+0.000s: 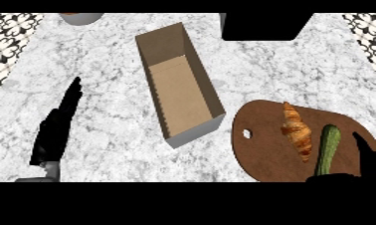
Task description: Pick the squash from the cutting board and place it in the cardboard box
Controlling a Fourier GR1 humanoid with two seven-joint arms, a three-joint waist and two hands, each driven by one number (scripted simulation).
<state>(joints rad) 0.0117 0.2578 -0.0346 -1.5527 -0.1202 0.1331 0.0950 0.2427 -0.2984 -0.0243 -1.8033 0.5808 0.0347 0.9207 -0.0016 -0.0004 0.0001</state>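
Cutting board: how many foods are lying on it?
2: a croissant near the board's middle, and a green squash to its right, beside the right hand. None seems hidden.

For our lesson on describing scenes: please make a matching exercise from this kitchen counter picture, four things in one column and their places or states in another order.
Things:
1. squash
2. croissant
3. cardboard box
4. left robot hand

Places or states:
A. open-topped, nothing inside, left of the cutting board
B. fingers straight, over the counter at the view's left
C. green, near the board's right edge
D. golden brown, mid-board

Pairs: 1-C, 2-D, 3-A, 4-B
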